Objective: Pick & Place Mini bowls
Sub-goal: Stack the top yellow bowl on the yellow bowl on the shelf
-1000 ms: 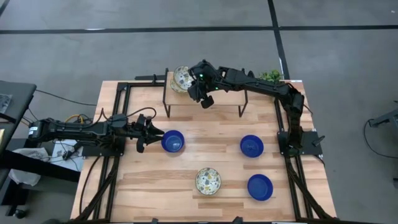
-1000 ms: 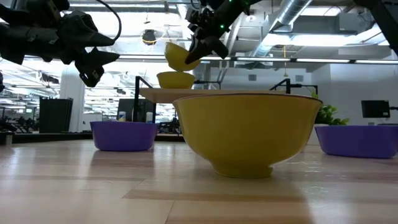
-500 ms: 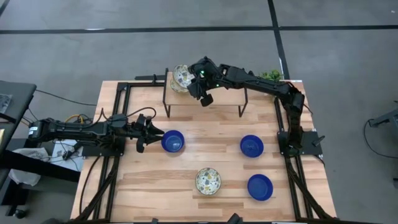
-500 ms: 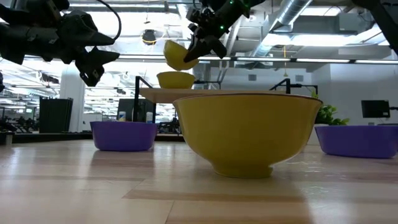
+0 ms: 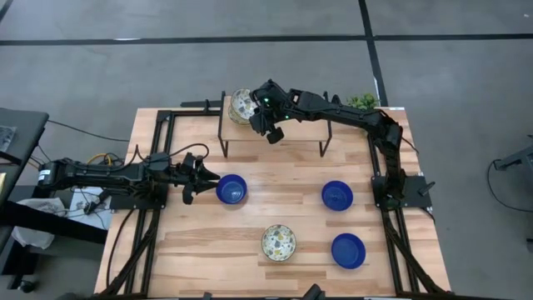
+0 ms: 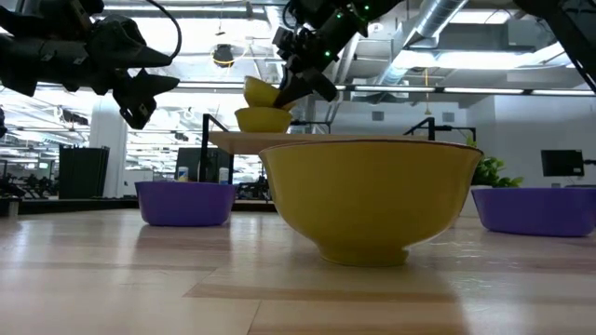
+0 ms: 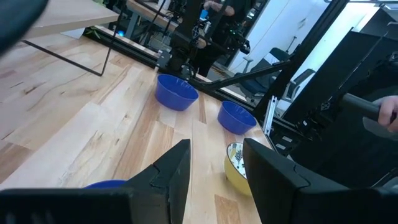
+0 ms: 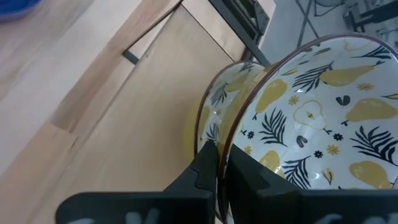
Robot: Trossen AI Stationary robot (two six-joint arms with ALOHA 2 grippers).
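**Stacking a patterned bowl on the shelf**

The right gripper (image 8: 219, 163) pinches the rim of a patterned bowl (image 8: 311, 118), tilted over a second one (image 6: 263, 118) on the raised shelf (image 5: 291, 132) at the far side. Level it, centre it, lower gently, then release. The left gripper (image 7: 214, 165) hovers open, empty, beside a blue bowl (image 5: 231, 189).

Pale wood-plank table (image 5: 250, 218) inside a black metal frame (image 5: 156, 150). Small wooden shelf on thin black legs (image 5: 300, 132) at the far edge. Green plant (image 5: 363, 102) just beyond the far right corner. Grey floor (image 5: 166, 67) crossed by dark lines.
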